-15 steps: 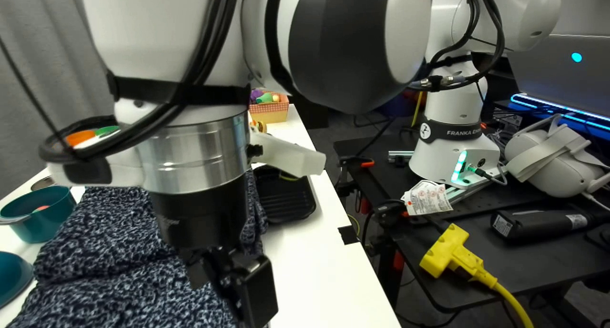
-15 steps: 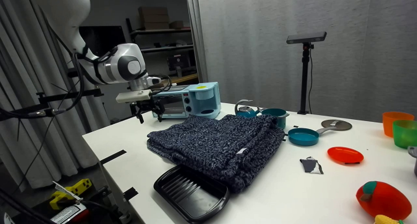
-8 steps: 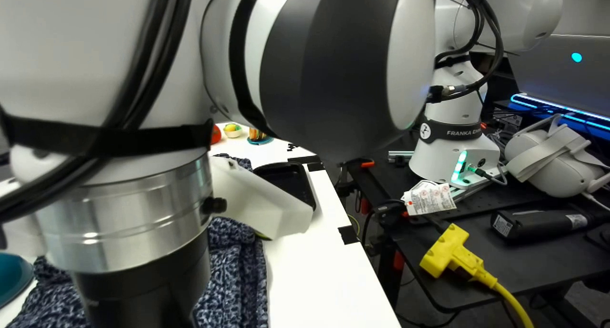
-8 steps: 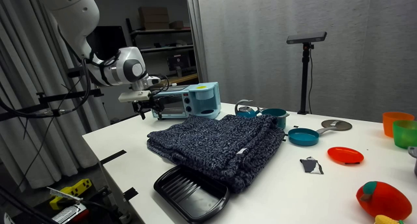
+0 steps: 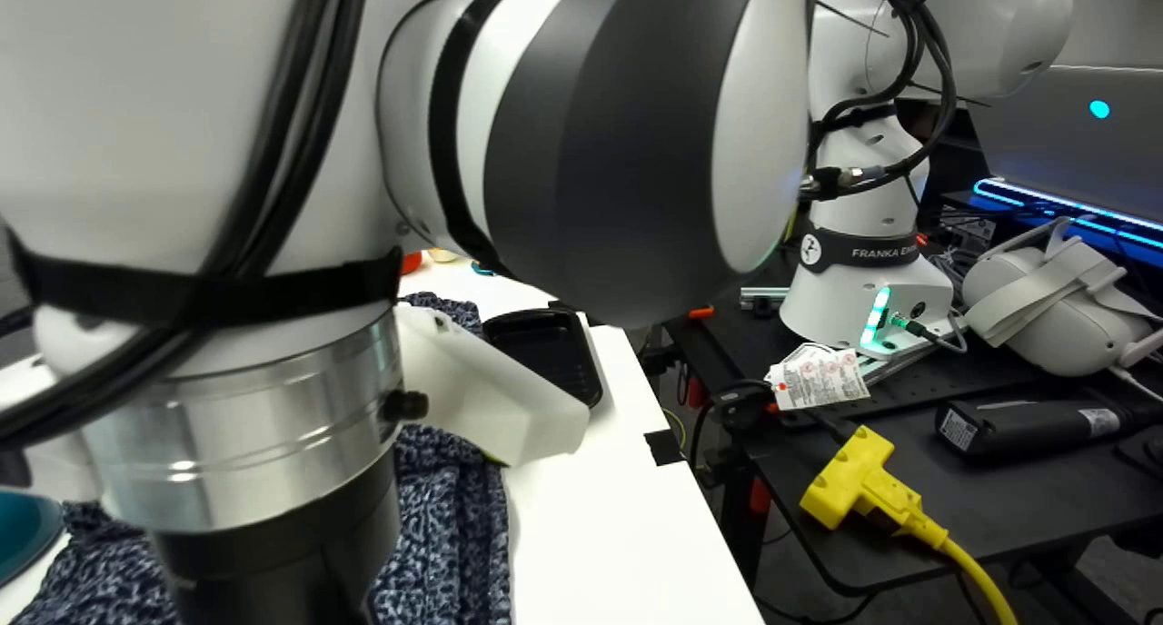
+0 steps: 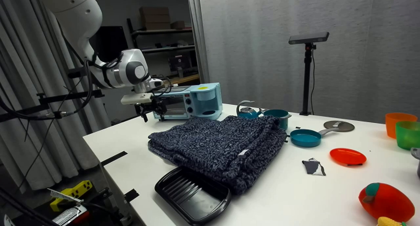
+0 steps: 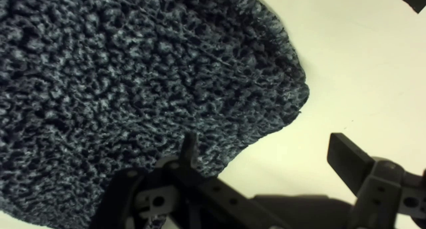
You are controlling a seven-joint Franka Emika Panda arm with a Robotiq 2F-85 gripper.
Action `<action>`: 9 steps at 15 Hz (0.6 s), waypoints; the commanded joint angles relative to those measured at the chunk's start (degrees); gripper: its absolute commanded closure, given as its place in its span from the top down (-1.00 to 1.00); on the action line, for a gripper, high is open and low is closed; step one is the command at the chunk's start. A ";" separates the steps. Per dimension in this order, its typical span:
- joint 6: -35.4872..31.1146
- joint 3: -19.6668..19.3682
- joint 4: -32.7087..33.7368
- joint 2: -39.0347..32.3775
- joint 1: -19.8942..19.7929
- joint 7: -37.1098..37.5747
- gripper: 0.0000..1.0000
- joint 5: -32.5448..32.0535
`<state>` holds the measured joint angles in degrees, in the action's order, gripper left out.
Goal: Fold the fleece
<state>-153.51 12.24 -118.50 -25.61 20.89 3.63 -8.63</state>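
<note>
"How wide does the tool [image 7: 263,139] stand?"

"Wide. Its fingers [image 7: 189,146] are spread well apart with nothing gripped. In the wrist view one overlaps the fleece [image 7: 126,82], the other shows against white tabletop [image 7: 359,72]."

"Why straddle the edge?"

"Presumably to pinch it: lowered and brought together there, the fingers could catch a layer for folding. Whether either touches it, I can't tell; in an exterior view the tool [image 6: 154,119] appears to hang above the tabletop."

"And the fleece itself?"

"Lying on the tabletop, one corner jutting out near the fingers, the rest in thick stacked layers, a white tag [image 6: 243,152] showing. I'd judge at least one fold is made and another is wanted."

"What crowds it?"

"A black tray [image 6: 197,203] sits at one edge, in contact or partly covered, I can't say which. Beyond the fleece stand the teal pot [image 6: 284,123] and the kettle [image 6: 248,113], close enough that layers pulled that way might nudge them. Soft and bulky, they could also slip, so gripping only the top one may be tricky."
</note>
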 commanded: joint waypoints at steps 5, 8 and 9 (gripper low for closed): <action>-3.76 -7.12 5.60 -6.70 7.59 12.55 1.00 -4.54; -5.27 -10.07 7.00 -8.30 10.68 17.21 1.00 -5.02; -5.85 -11.04 7.40 -8.74 11.66 18.43 1.00 -5.27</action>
<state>-157.21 4.51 -113.60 -32.13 29.27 17.01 -11.78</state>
